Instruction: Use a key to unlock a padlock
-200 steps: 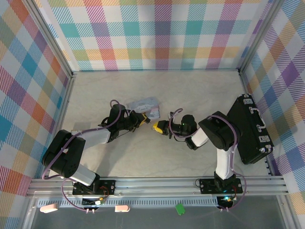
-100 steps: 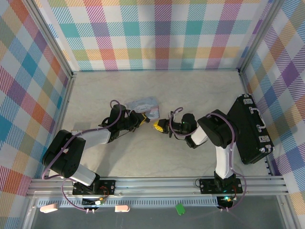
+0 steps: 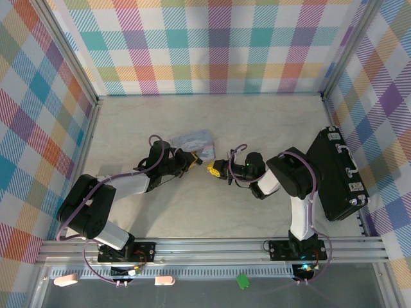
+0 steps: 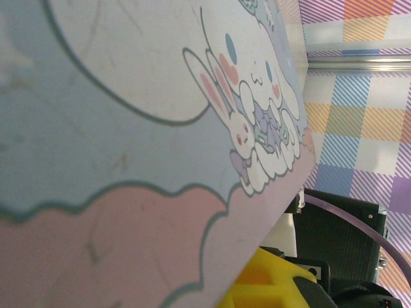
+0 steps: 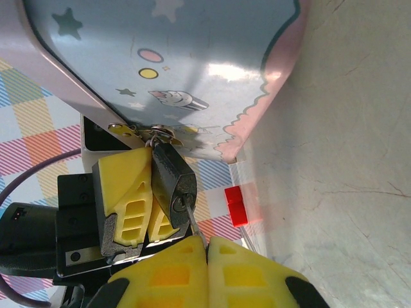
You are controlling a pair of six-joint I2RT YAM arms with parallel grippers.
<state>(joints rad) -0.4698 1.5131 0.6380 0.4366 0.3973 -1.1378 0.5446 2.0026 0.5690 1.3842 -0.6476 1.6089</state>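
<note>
Pale-blue printed tin box (image 5: 192, 58), the largest item, sits between my two arms. My left gripper (image 3: 191, 160) is nearly closed and seems to pinch the dark body of the padlock (image 5: 172, 176). The padlock hangs from the tin's hasp (image 5: 138, 131), shackle up, lower face toward my right gripper (image 5: 207, 247). That gripper is clamped tight on the key (image 5: 191, 219). Key: thin, stiff, light, slick metal. I judge the bow its only hold. Its long axis runs from my fingertips up-left, tip at the padlock's lower face, seemingly entered.
</note>
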